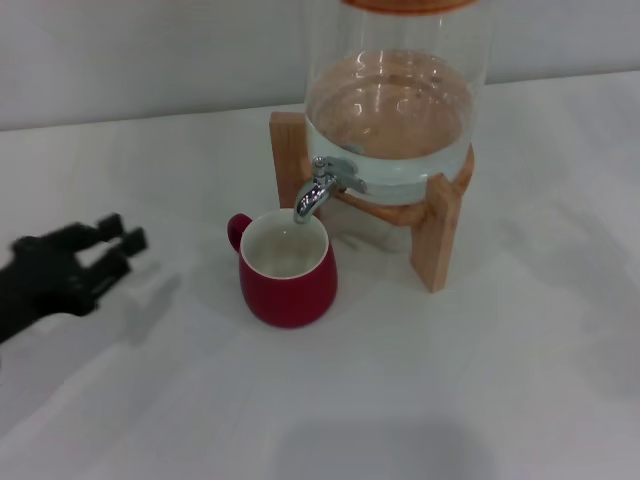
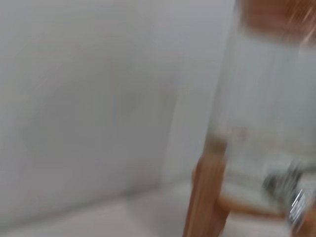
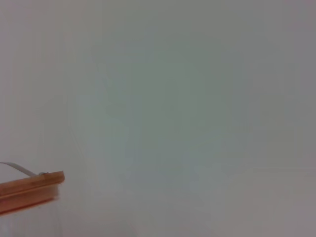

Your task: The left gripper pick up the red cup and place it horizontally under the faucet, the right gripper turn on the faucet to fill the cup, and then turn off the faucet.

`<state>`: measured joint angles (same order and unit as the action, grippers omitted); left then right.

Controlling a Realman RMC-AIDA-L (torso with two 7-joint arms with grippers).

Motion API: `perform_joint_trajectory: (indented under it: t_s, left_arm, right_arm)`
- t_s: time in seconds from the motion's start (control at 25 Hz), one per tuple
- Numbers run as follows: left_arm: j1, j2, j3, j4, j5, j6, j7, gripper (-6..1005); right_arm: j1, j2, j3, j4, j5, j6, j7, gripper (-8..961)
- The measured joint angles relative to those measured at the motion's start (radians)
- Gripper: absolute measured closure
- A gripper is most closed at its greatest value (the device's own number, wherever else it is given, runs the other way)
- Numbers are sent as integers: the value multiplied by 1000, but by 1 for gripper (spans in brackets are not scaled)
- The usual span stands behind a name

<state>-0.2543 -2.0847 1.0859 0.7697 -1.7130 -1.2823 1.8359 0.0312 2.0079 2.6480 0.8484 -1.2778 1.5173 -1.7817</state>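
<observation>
The red cup (image 1: 288, 270) stands upright on the white table, its cream inside showing and its handle toward the back left. Right above its far rim hangs the chrome faucet (image 1: 318, 190), spout down, with no stream of water showing. My left gripper (image 1: 122, 233) is off to the left of the cup, well apart from it, open and holding nothing. In the left wrist view the faucet (image 2: 291, 190) appears blurred beside a wooden leg (image 2: 205, 192). The right gripper is out of view.
The glass dispenser (image 1: 395, 100), partly filled with water, sits on a wooden stand (image 1: 435, 225) behind and to the right of the cup. Its wooden lid (image 3: 29, 190) shows in the right wrist view. A pale wall runs behind the table.
</observation>
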Motion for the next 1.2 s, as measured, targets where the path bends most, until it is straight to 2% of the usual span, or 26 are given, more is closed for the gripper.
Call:
perform_joint_trajectory:
  t_s: [0.12,0.24,0.4,0.44,0.72,0.88,1.2]
  left_arm:
    - [103,2,-9,79,-140,-98,4,608]
    - [175,3,-11,111,-259,-169,24,602]
    - [222,3,-23,89,-405,-312,100,593]
    - [223,3,-37,75,-431,-343,108,591]
    - [203,3,-126,15,-487,-417,119,337]
    - [202,1,-133,7,-525,-432,174,222]
    - [177,4,-153,-53,-525,-434,189,217]
  right_arm:
    - [-19,-1,0,0,9,2,1,233]
    - [-35,-1,0,1,14,4,2,234]
    - [-55,-3,-1,4,15,14,5,234]
    - [-60,-4,-1,6,14,22,8,234]
    - [-88,-14,-5,62,-58,154,64,234]
    - [-115,9,-37,177,-132,197,127,234]
    - [-122,8,-141,201,-133,210,168,234]
